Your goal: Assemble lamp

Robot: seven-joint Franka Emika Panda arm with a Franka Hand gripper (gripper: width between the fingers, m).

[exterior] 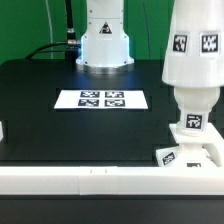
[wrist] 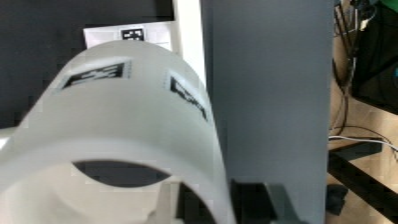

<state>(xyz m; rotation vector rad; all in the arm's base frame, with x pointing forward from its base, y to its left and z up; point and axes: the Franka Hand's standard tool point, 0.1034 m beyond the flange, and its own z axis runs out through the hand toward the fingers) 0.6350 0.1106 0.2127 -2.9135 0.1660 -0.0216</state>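
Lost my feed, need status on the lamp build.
Fingers on shade, grip state unclear. Shade over bulb on base. Nothing in the way.

The marker board [exterior: 101, 99] lies flat on the black surface [exterior: 40, 110], showing four square tags. A white rail [exterior: 60, 180] borders the surface's near edge. Green backdrop [exterior: 25, 25] stands behind, with black cables [exterior: 68, 25] hanging there.

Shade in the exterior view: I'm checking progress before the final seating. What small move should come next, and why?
Probably lower the shade straight down a little. It stands upright directly over the bulb, which sits on the square base, and the bulb's round head shows below the shade's rim. In the wrist view a finger lies against the shade, apparently gripping it.
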